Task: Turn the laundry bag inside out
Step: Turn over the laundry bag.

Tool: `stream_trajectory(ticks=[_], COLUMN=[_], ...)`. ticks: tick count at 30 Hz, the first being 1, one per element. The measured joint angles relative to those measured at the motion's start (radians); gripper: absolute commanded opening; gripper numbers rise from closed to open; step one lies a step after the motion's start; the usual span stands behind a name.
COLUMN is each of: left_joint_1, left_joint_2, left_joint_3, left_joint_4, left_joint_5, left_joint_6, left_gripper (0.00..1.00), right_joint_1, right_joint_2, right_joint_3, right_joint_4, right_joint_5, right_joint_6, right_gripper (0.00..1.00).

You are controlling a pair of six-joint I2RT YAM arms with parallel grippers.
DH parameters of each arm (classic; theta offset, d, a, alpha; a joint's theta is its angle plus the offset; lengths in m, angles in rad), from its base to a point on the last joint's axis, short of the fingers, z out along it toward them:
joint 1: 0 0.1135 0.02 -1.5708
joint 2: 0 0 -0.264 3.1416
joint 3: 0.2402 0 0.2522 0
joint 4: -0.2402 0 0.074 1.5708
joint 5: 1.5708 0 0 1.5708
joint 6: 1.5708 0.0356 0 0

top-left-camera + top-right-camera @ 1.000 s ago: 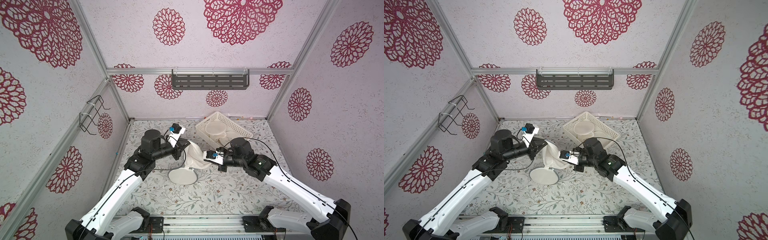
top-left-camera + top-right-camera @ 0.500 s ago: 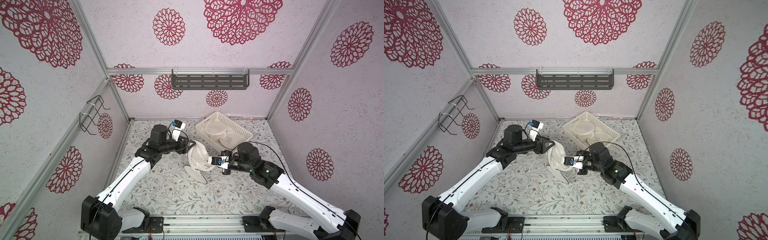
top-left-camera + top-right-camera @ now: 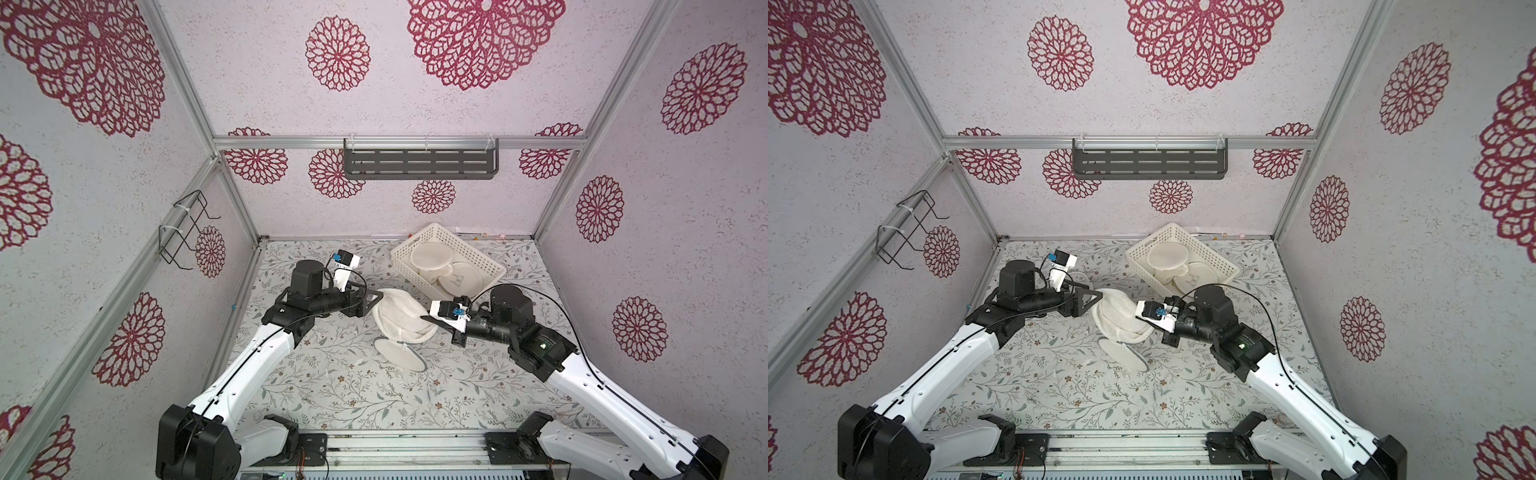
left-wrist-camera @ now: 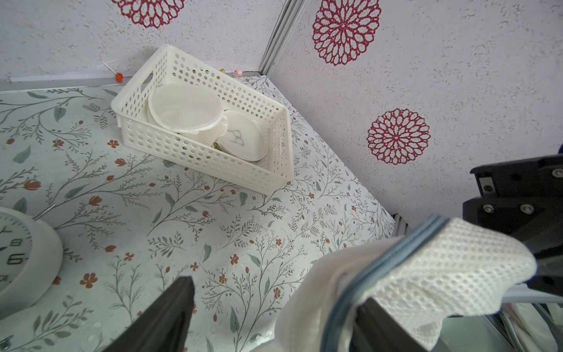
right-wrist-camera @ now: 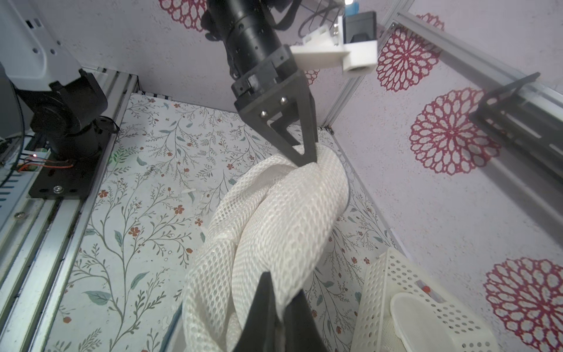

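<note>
Right wrist view, straight to the laundry bag (image 5: 274, 219): bunched white mesh, twisted into a thick roll, held up over the middle of the floral table (image 3: 332, 395) between the two arms. Clamped at one end in the right gripper (image 5: 274, 320), jaws pinched tight on the mesh. At the other end, left gripper (image 4: 274, 292) spread wide, gripping nothing, zipper edge just draped across one finger (image 4: 384, 332). Flat round panel (image 3: 399, 353) hanging tilted above the table beneath the roll. Further back, white basket (image 3: 473, 255) with more round mesh pieces.
</note>
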Motion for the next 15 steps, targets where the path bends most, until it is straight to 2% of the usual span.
stream_trajectory(ticks=[3,8,11,13,14,15], left_joint_1=[0.006,0.01,0.012,0.013,0.013,0.013], left_joint_2=[-0.004,-0.023,-0.028,-0.032,-0.034,-0.039], left_joint_3=[-0.013,-0.027,-0.027,-0.027,-0.027,-0.027], left_joint_4=[0.006,0.008,0.01,0.012,0.012,0.013], left_joint_5=[0.03,0.076,0.126,0.148,0.147,0.137], left_joint_6=[-0.003,0.008,0.014,0.017,0.023,0.029], left_gripper=[0.74,0.51,0.46,0.46,0.51,0.61], right_joint_1=[-0.016,-0.023,-0.024,-0.024,-0.024,-0.024], right_joint_2=[-0.006,-0.008,-0.008,-0.008,-0.008,-0.008], right_joint_3=[-0.011,-0.026,-0.026,-0.026,-0.026,-0.026], right_joint_4=[0.032,0.07,0.09,0.102,0.108,0.112], right_joint_5=[-0.019,-0.047,-0.052,-0.052,-0.052,-0.052], right_joint_6=[0.042,0.101,0.123,0.132,0.137,0.14], right_gripper=[0.0,0.0,0.0,0.0,0.0,0.0])
